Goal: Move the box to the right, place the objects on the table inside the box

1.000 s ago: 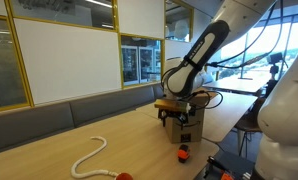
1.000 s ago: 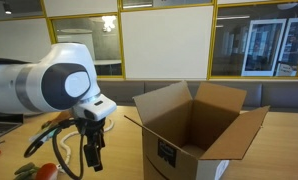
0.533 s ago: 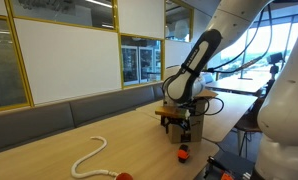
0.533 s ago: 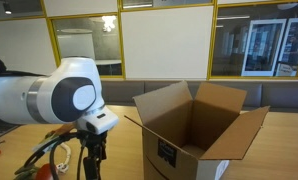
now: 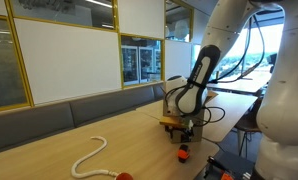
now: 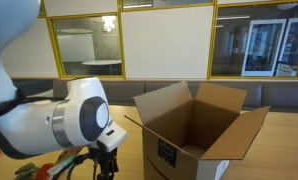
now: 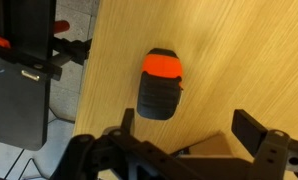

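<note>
"Claw [image 7: 186,122] status?"

"Open. Its fingers are spread wide with nothing between them, and it hangs low over the tabletop [image 7: 239,50]."

"Wrist view, left to right?"

"Dark equipment [image 7: 17,85] sits beyond the tabletop's edge. Next comes a small black object with an orange top [image 7: 161,85], lying flat on the wood. It is nearer the finger on the left of that view than the one on the right. I see neither finger touching it."

"And from where you stand?"

"In an exterior view, a white rope [image 5: 89,155] lies curled on the tabletop well to the left of the arm [image 5: 194,85]. In an exterior view, the arm fills the left and the cardboard box [image 6: 174,140] stands upright to the right of it. The box's flaps are open and it is clear of the claw."
</note>
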Robot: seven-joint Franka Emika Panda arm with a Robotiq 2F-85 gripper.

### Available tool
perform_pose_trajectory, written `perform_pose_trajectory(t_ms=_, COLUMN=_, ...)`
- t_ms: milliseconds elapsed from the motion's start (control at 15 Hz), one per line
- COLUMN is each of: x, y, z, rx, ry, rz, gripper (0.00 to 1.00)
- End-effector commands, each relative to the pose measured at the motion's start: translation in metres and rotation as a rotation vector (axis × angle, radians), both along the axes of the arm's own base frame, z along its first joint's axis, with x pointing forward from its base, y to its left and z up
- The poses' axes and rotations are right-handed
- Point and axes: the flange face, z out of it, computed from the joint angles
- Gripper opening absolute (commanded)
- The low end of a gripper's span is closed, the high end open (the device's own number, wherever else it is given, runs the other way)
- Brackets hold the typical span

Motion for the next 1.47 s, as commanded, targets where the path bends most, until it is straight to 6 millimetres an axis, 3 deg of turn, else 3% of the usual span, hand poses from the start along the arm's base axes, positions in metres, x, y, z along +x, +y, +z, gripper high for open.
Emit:
perform_pose_trajectory(t_ms=0, x=-0.006, y=-0.021, z=-0.024, rx=-0.004, ry=-0.043, rz=-0.024, gripper=1.0)
perform_pose_trajectory(t_ms=200, x=-0.016, y=-0.034, z=-0.045, rx=0.015, ry=-0.052, rz=-0.04, gripper=1.0)
perform_pose_trajectory(t_ms=467, x=-0.027, y=-0.037, z=-0.075, rx=0.099, ry=-0.07, rz=-0.04, gripper=1.0)
perform_pose_trajectory(t_ms=800, x=-0.035, y=-0.031, z=-0.088, rx=0.148, ry=-0.083, rz=-0.012, gripper=1.0)
perform_pose_trajectory(t_ms=867, x=-0.036, y=-0.03, z=-0.089, rx=0.151, ry=-0.083, rz=-0.008, gripper=0.76)
perform_pose_trajectory(t_ms=933, x=-0.036, y=-0.029, z=-0.088, rx=0.15, ry=-0.084, rz=-0.004, gripper=0.74)
perform_pose_trajectory(t_ms=1267, x=-0.038, y=-0.028, z=-0.085, rx=0.143, ry=-0.091, rz=0.005, gripper=0.35)
perform_pose_trajectory(t_ms=1400, x=-0.04, y=-0.029, z=-0.084, rx=0.135, ry=-0.089, rz=0.005, gripper=0.32)
